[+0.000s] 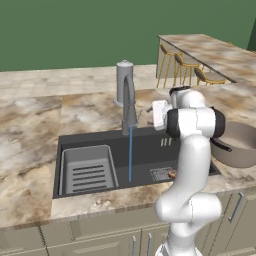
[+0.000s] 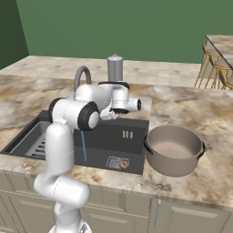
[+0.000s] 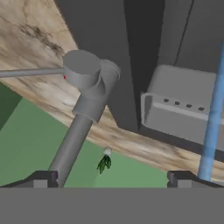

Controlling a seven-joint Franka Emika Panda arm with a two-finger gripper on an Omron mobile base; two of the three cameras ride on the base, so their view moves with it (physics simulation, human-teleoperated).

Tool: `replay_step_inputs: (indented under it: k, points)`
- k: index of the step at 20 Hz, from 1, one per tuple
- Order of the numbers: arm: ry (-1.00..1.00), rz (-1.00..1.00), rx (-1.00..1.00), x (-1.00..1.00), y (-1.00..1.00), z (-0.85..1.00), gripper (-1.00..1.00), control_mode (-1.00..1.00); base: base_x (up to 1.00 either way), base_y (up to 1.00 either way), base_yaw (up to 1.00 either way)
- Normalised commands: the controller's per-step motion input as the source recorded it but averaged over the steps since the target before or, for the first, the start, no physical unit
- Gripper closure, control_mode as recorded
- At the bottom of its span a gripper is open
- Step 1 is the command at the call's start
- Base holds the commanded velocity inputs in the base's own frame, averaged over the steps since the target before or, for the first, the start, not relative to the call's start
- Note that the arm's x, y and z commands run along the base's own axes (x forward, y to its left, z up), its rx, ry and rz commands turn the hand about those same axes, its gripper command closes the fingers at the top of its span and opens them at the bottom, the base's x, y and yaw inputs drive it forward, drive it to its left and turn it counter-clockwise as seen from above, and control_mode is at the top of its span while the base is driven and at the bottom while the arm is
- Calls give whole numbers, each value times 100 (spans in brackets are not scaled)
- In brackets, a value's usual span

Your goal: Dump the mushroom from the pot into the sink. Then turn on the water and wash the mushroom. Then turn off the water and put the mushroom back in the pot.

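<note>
The dark rectangular sink (image 1: 145,145) is seen set into the marbled desk (image 1: 30,135), with a grey ribbed tray (image 1: 87,170) at its left end. A thin blue stream of water (image 1: 130,152) is seen falling from the arched grey faucet (image 1: 128,102). The small brown-orange mushroom (image 1: 172,174) is found on the square drain grate (image 1: 161,174). At the right, the round grey-brown pot (image 2: 174,150) is left empty on the desk. The jaws of the gripper (image 3: 112,177) are spread wide, with nothing held.
</note>
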Motion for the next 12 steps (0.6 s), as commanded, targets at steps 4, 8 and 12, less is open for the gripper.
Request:
replay_step_inputs:
  k: [4,8,12]
  points:
    - [54,0,-6,0,-3,-18,-100,-100,0,0,0]
    - [47,0,9,0,-43,1,-100,-100,0,0,0]
    - [32,0,20,0,-75,0,-100,-100,0,0,0]
